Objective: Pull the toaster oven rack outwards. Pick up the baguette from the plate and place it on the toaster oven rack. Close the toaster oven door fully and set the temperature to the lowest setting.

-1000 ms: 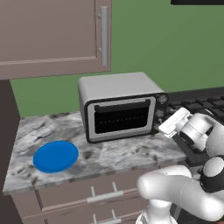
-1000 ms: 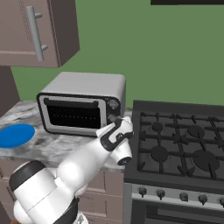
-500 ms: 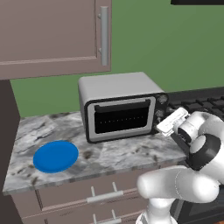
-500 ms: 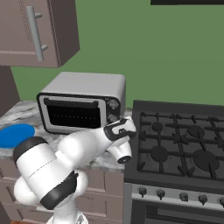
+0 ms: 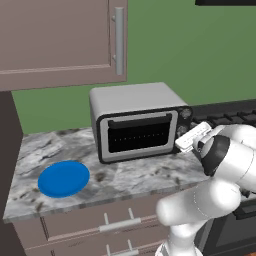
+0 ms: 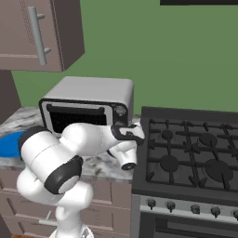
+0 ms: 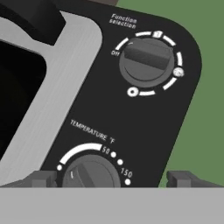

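1. Since a second ago the arm has folded in tighter, bringing the hand up to the right end of the toaster oven (image 5: 137, 120), by its knob column

2. The toaster oven sits at the back of the tabletop (image 5: 135, 175), its door (image 5: 141, 132) shut; the baguette is presumably inside, as the blue plate (image 5: 63, 178) near the front left corner is bare

3. Step in hand, as I judge it: setting the temperature to lowest

4. The fingers (image 7: 111, 179) stand wide apart, holding nothing, either side of the temperature knob (image 7: 89, 173)

5. Next move calls for closing on that knob and turning it to its low stop

6. Writing on the panel: "Function selection", "Off", "TEMPERATURE °F", "50", "150"
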